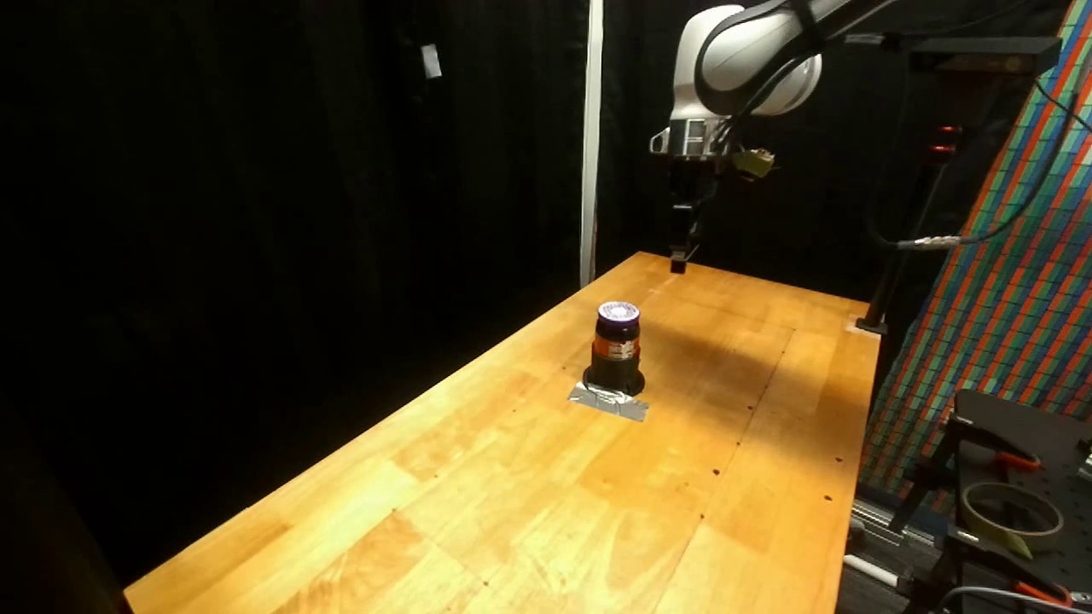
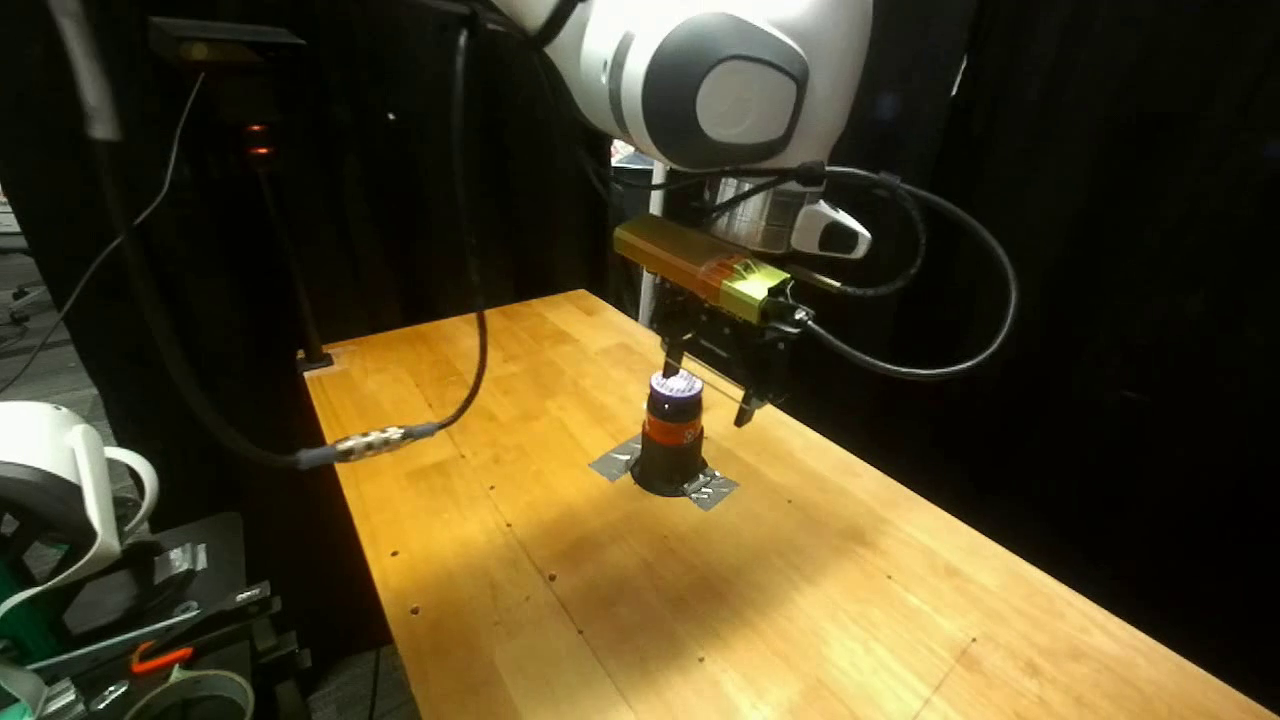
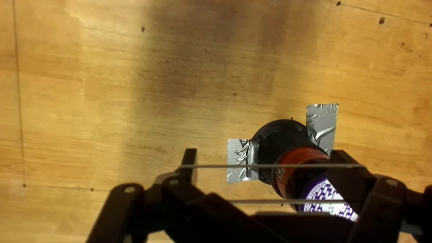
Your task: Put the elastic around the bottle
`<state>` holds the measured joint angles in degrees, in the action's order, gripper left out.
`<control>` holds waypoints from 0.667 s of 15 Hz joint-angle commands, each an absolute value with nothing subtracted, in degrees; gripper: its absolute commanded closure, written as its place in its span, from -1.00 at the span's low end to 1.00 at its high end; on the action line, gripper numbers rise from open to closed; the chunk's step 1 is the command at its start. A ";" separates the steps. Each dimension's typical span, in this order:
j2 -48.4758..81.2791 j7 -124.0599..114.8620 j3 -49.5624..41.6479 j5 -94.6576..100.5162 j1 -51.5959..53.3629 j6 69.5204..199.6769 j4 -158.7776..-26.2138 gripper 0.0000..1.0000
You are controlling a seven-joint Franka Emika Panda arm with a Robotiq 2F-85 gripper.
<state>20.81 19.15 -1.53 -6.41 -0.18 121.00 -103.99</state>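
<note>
The dark bottle (image 1: 616,350) has an orange band and a purple-and-white lid. It stands upright in a black base taped to the table, and shows in both exterior views (image 2: 673,430). In the wrist view the bottle (image 3: 297,158) leans across the right half of the jaw gap, its lid partly hidden by the right finger. My gripper (image 3: 265,162) is open, with the thin pale elastic (image 3: 219,166) stretched between its two fingers in two strands. In an exterior view the gripper (image 2: 708,390) is at about lid height or above, one fingertip overlapping the lid. The elastic is not around the bottle.
Silver tape strips (image 3: 243,160) hold the base to the wooden table (image 1: 512,477). A black stand (image 1: 872,326) rises at a table corner. A cart with a tape roll (image 1: 1013,512) is beside the table. A cable (image 2: 480,360) hangs in front of an exterior view.
</note>
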 commanded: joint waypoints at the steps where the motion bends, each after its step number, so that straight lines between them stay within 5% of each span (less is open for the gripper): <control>1: 31.46 17.23 1.82 -7.82 -1.15 115.84 -89.59 -1.00; 10: 44.21 10.95 5.49 -10.53 -0.37 109.86 -71.91 -1.00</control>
